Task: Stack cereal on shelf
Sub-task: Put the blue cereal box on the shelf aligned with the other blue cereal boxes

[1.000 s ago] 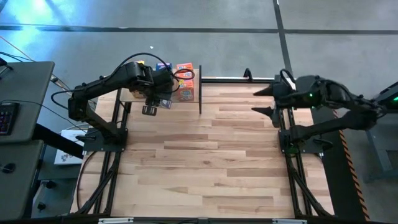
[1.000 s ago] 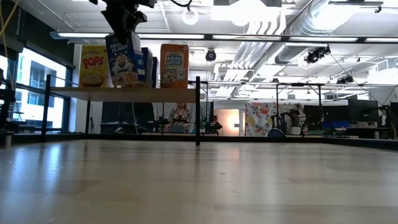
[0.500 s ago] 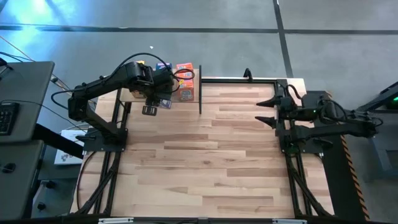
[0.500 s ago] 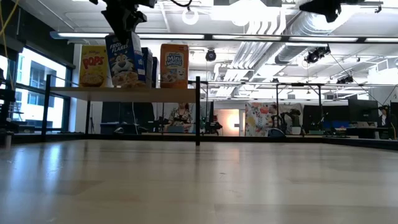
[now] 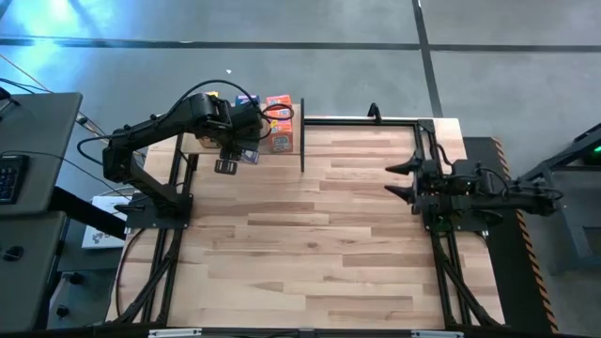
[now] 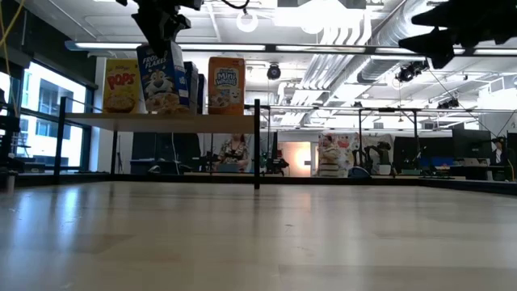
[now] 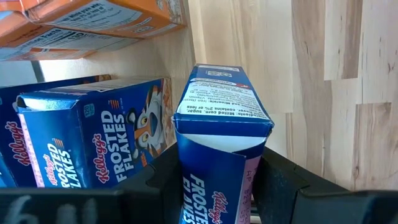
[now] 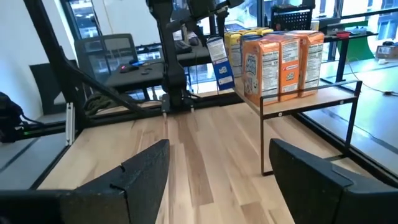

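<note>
Cereal boxes (image 8: pixel 280 62) stood upright in rows on the raised shelf (image 6: pixel 161 121) at the counter's (image 5: pixel 310 235) far left corner. The left gripper (image 7: pixel 217 180) was clamped on a blue Frosted Flakes box (image 7: pixel 217 143) at the shelf's front edge. The right gripper (image 8: pixel 217 174) hovered wide open and empty over the counter's right side.

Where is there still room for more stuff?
The big wooden tabletop between the two arms is bare. The raised light-wood shelf is crowded with yellow, blue and orange cereal boxes; the left gripper holds a blue box at its edge.
</note>
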Tool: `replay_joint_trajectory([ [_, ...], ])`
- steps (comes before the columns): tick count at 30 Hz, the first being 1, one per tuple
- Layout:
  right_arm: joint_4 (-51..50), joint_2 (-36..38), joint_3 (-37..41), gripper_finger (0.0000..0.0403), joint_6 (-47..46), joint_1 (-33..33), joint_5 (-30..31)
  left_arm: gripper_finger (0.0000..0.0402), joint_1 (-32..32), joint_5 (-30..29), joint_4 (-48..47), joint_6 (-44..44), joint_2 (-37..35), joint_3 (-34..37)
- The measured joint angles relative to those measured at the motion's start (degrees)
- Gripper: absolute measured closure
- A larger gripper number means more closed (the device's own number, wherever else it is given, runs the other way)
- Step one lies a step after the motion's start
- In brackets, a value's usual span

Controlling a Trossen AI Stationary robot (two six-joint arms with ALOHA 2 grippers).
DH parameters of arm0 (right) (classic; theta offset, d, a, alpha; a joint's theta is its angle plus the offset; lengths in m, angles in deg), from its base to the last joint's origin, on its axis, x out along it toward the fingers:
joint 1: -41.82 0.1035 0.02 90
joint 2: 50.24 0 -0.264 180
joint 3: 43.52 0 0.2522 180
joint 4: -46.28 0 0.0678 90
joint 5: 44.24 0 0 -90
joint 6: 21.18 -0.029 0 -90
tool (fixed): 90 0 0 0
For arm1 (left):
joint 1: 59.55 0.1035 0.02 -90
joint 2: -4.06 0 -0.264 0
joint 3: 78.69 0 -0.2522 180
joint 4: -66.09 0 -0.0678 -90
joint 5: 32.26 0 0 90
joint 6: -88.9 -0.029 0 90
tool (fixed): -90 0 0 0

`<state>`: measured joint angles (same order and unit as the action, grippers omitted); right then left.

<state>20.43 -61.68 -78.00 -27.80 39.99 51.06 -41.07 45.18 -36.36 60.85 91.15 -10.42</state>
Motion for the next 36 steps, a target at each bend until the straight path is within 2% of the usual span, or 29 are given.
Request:
replay_joint_trajectory([
  [7,0.78,3.94,5.79,0.0134,-2.18,0.01,-0.09,0.0257,0.00,0.00,0.00,0.00,0.00,0.00],
  [18,7.22,7.19,15.00,0.0134,-5.89,0.01,-1.04,0.0257,0.79,-1.08,0.04,-0.12,0.00,0.00],
  [29,6.61,7.36,16.01,0.0134,-8.20,-0.01,-1.95,0.0257,3.02,-1.73,2.88,-0.76,0.02,0.00],
  [36,1.32,7.34,16.01,0.0134,-8.10,0.00,-1.92,0.0257,3.28,-2.92,2.93,-1.65,0.02,0.00],
])
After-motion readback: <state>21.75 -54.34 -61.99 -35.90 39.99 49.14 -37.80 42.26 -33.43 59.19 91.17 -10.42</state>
